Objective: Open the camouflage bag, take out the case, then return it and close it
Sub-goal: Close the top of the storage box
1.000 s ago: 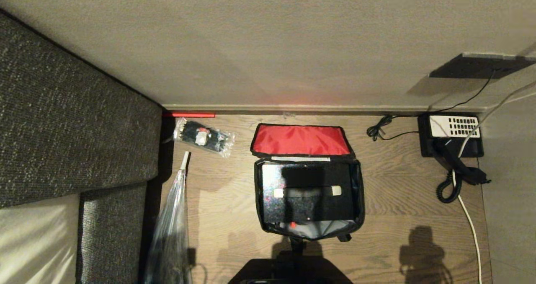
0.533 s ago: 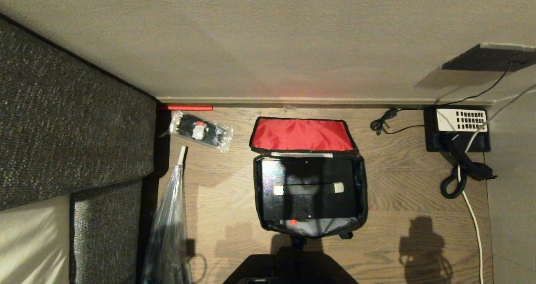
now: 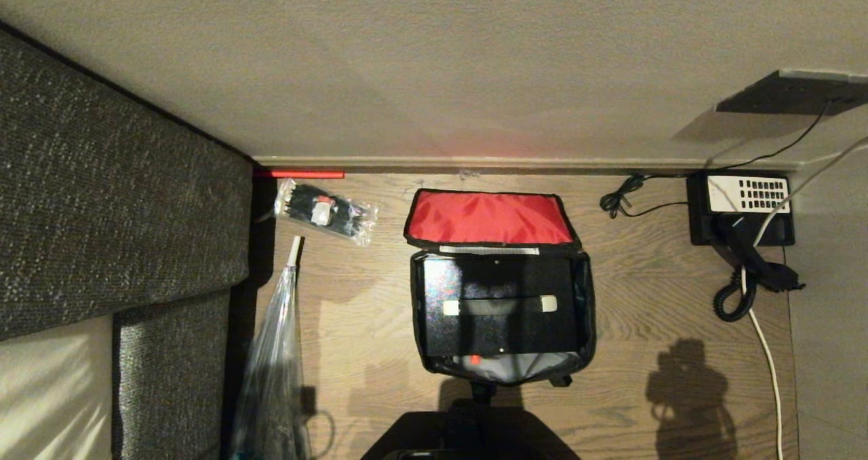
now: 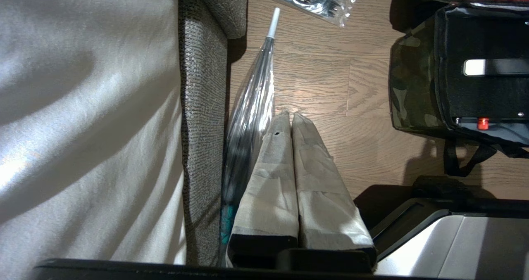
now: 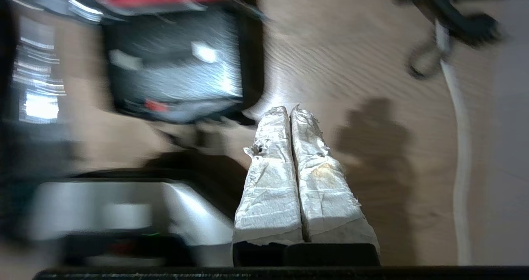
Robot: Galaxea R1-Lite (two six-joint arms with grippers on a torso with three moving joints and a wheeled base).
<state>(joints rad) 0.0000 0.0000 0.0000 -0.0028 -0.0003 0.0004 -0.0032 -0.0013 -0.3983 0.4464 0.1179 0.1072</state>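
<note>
Lying open with the case (image 3: pixel 500 311) exposed for lifting, the camouflage bag (image 4: pixel 413 86) waits — both the right gripper (image 5: pixel 291 110) and left gripper (image 4: pixel 289 117) pressed closed, empty.

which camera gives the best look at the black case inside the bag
The head view: the case lies whole inside the open camouflage bag, seen from above. The left wrist view catches only one end of it; the right wrist view shows it blurred.

Wood-plank floor (image 3: pixel 651 324) underfoot, lit warmly, dark shadows falling across its near edge. At its far edge a pale baseboard (image 3: pixel 515 164) runs below a plain beige wall (image 3: pixel 434 60). Left of the floor, a grey woven sofa (image 3: pixel 108 195) presses close, a cream cushion (image 3: pixel 47 392) at its near end.
</note>
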